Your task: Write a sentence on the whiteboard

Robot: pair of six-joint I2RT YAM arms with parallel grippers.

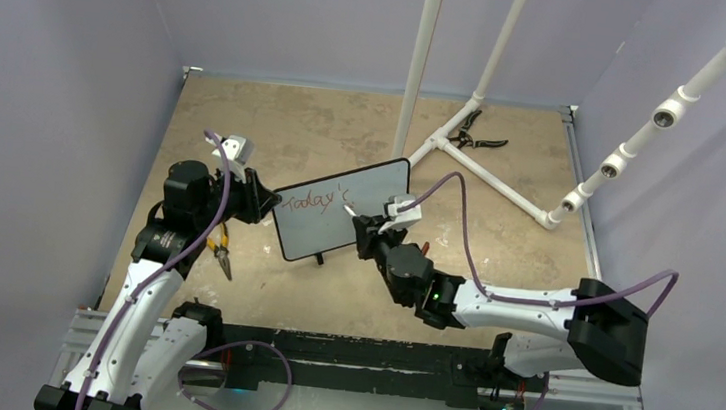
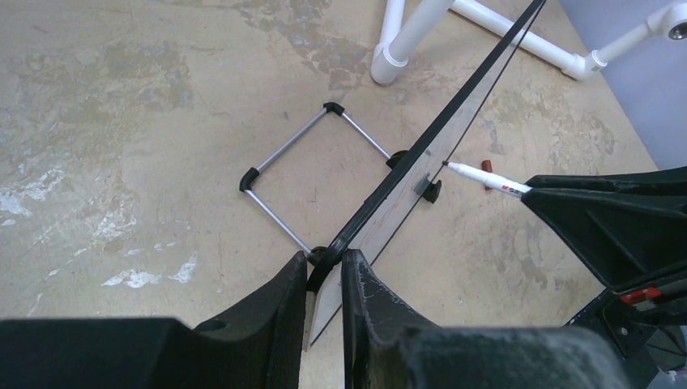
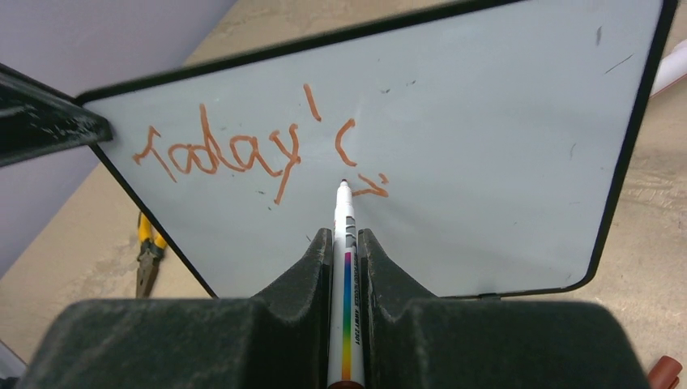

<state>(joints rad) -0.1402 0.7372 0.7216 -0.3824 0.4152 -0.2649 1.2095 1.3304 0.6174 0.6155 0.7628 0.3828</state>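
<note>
Sentence (image 3: 243,150) stood at "Today'" plus a half-formed "s", upper left on the upright whiteboard (image 1: 331,234) mid-table; judged barely begun, most words unwritten. Left gripper (image 2: 324,263) was clamped on the board's edge, and right gripper (image 3: 346,239) was clamped on the marker (image 3: 347,271), tip at the "s". Only the left wrist view showed the wire stand (image 2: 292,142) behind; the right wrist and top external views both made the lettering legible.

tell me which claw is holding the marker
The right claw: it clamps the marker, tip at the whiteboard. The left claw grips the whiteboard's edge instead.
</note>
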